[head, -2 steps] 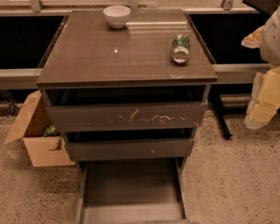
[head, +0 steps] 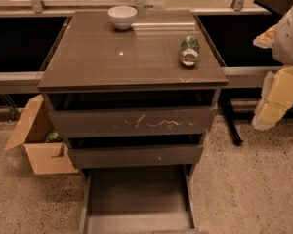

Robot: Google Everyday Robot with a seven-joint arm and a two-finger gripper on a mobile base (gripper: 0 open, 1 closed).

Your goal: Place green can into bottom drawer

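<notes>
Only my gripper has moved slightly since a moment ago: the green can (head: pixel 189 51) lies on its side near the cabinet top's (head: pixel 122 65) three-o'clock edge. The bottom drawer (head: pixel 136 194) stands open at six. My gripper (head: pixel 273 101) hangs at three o'clock, well apart from the can at its ten; its fingers are fully apart. Next, I judge: reach and grasp.

Warm, dim light is falling from above, laying pale glare streaks across the cabinet top (head: pixel 112 62) (brightest beside the white bowl (head: pixel 122 16)). Shadow is filling the drawer gaps (head: pixel 132 99). The gripper (head: pixel 272 106) is hanging at the right edge, catching yellowish light.
</notes>
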